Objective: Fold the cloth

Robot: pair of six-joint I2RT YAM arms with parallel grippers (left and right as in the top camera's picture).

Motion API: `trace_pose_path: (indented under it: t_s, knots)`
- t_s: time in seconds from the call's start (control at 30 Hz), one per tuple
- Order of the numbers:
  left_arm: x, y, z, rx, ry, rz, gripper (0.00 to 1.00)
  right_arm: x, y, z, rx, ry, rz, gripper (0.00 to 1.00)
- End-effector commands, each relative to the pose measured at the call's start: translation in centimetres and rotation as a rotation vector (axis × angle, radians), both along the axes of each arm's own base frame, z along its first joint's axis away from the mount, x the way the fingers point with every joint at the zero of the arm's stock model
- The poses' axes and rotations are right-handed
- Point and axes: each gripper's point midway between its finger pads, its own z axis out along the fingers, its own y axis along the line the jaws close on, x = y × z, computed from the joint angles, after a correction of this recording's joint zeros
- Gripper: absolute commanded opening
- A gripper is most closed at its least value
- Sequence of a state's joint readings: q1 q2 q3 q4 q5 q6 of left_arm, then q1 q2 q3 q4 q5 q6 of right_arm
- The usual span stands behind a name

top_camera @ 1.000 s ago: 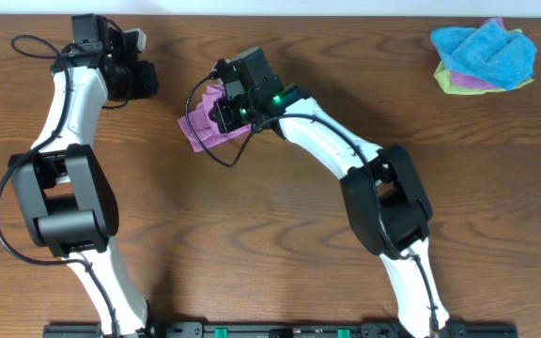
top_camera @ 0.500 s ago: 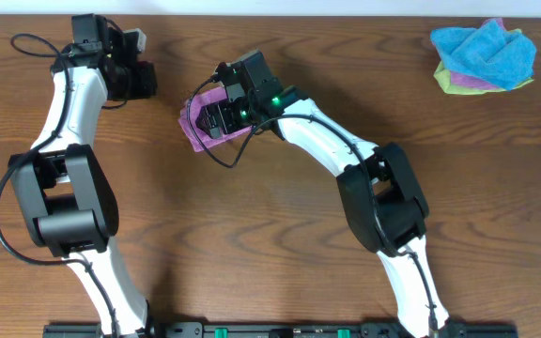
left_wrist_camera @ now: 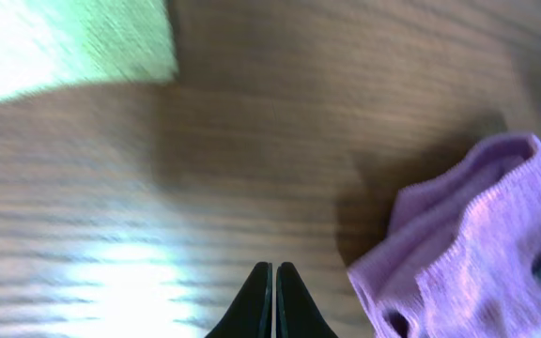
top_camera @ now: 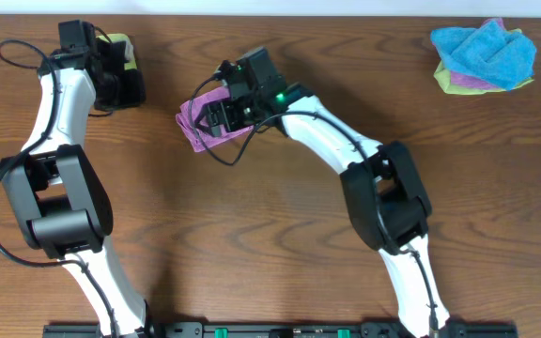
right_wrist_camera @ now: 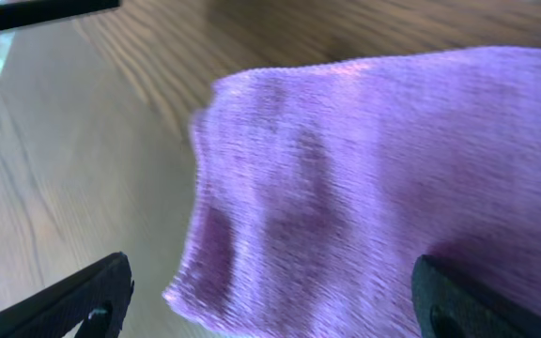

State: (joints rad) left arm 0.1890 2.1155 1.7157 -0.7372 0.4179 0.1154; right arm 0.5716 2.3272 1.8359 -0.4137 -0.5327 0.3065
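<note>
The mauve cloth (top_camera: 193, 120) lies bunched and doubled over on the wooden table, left of centre at the back. My right gripper (top_camera: 220, 115) hovers right over it, open. In the right wrist view the cloth (right_wrist_camera: 374, 178) fills the space between the two spread fingertips (right_wrist_camera: 92, 293), and neither pad presses on it. My left gripper (top_camera: 130, 84) is at the far left back, apart from the cloth. In the left wrist view its fingertips (left_wrist_camera: 273, 274) are pressed together over bare wood, with the cloth (left_wrist_camera: 477, 244) off to their right.
A lime-green cloth (left_wrist_camera: 64, 47) lies on the table beyond the left gripper and shows in the overhead view as a green patch (top_camera: 126, 47). A pile of cloths with a bright blue one (top_camera: 486, 47) on top sits at the back right corner.
My right gripper has opened and let go of the cloth, which now lies slack and a little wider to the left. My left arm has swung slightly left.
</note>
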Motion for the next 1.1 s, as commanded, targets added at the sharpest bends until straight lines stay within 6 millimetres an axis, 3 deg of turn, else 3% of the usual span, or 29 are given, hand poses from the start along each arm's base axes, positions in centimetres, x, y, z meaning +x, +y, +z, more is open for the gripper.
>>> trace_pose_path:
  t_s: [0.0,0.2,0.37,0.47,0.5,0.53,0.57,0.6,0.73,0.83,1.07]
  knots:
    - [0.0,-1.8,0.7,-0.08,-0.016,-0.069,0.05,2.5,-3.1,4.2,-0.01,-0.065,-0.066,0.95]
    - [-0.2,-4.5,2.7,-0.134,-0.047,-0.123,0.06,3.5,-10.7,7.4,-0.224,-0.102,-0.199,0.99]
    - [-0.2,-7.6,5.7,-0.129,-0.12,-0.198,0.06,3.0,-14.0,9.6,-0.287,-0.109,-0.254,0.95]
    - [-0.8,-10.7,6.0,-0.152,-0.114,-0.265,0.06,2.5,-15.0,10.1,-0.302,-0.094,-0.262,0.72]
    - [-1.1,-11.8,5.9,-0.155,-0.108,-0.292,0.06,2.3,-15.4,9.9,-0.312,-0.082,-0.266,0.55]
    - [-1.4,-12.9,5.8,-0.152,-0.108,-0.322,0.06,2.2,-15.8,9.8,-0.324,-0.07,-0.271,0.29]
    - [-1.6,-13.9,5.7,-0.146,-0.112,-0.359,0.05,2.1,-16.3,9.6,-0.34,-0.061,-0.28,0.09]
    - [-2.0,-14.9,5.7,-0.135,-0.118,-0.403,0.06,2.0,-16.9,9.3,-0.364,-0.05,-0.294,0.02]
    - [-2.9,-17.0,4.5,-0.024,-0.097,-0.479,0.06,1.4,-19.4,8.3,-0.464,-0.014,-0.339,0.02]
    - [-4.1,-18.1,3.4,-0.049,-0.07,-0.512,0.06,1.1,-21.9,7.7,-0.547,0.014,-0.384,0.02]
    - [-6.6,-17.8,-0.7,-0.138,0.004,-0.506,0.06,1.8,-26.3,8.2,-0.566,0.035,-0.459,0.02]
